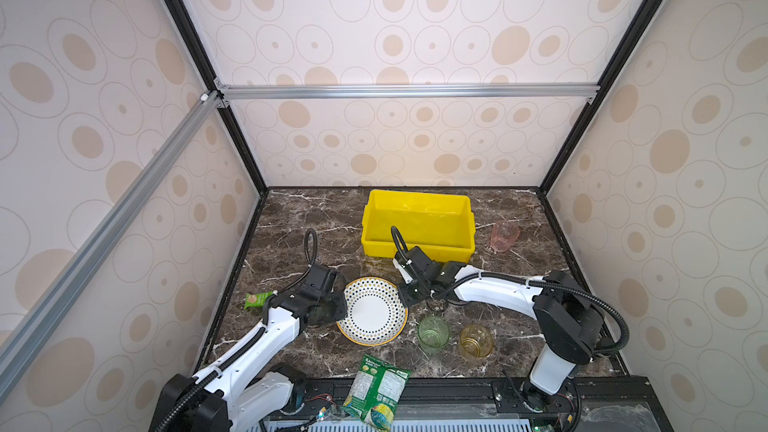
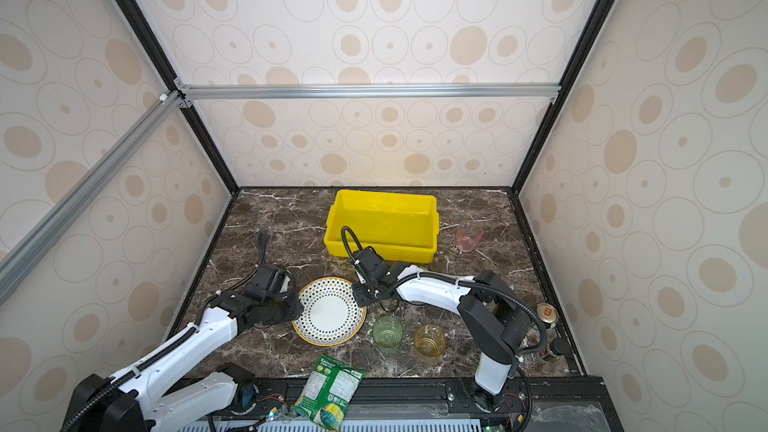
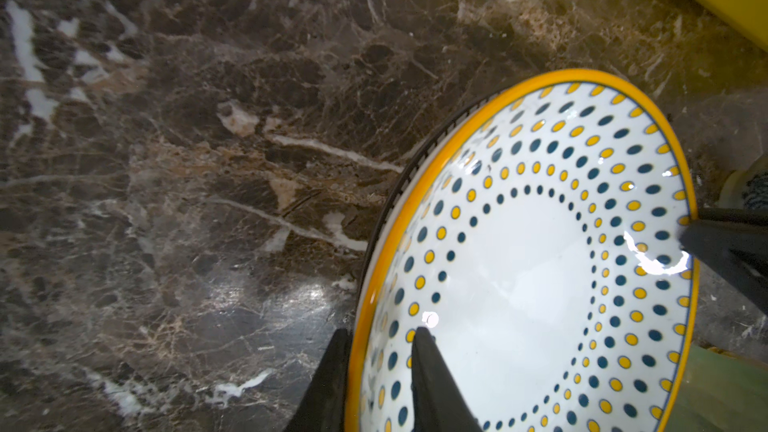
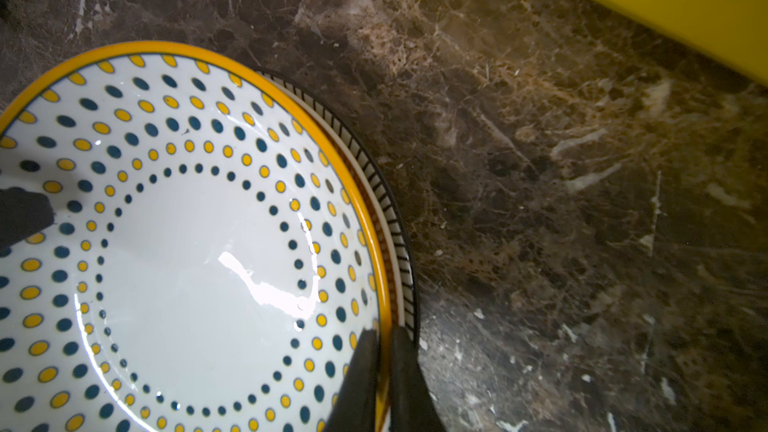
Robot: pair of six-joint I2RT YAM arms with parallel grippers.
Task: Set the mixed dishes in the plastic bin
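Your right gripper [image 4: 384, 332] clamps the dotted plate [image 1: 372, 311]; your left gripper is part open around its rim. A green tumbler [image 1: 433, 333] stands near it; the yellow bin [image 1: 415, 203] sits beyond.

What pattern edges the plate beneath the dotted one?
The lower plate has a black-and-white striped rim, clearest in the right wrist view.

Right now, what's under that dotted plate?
Under the dotted plate lies a second plate; only its black-striped rim peeks out. Its middle and anything else beneath are hidden.
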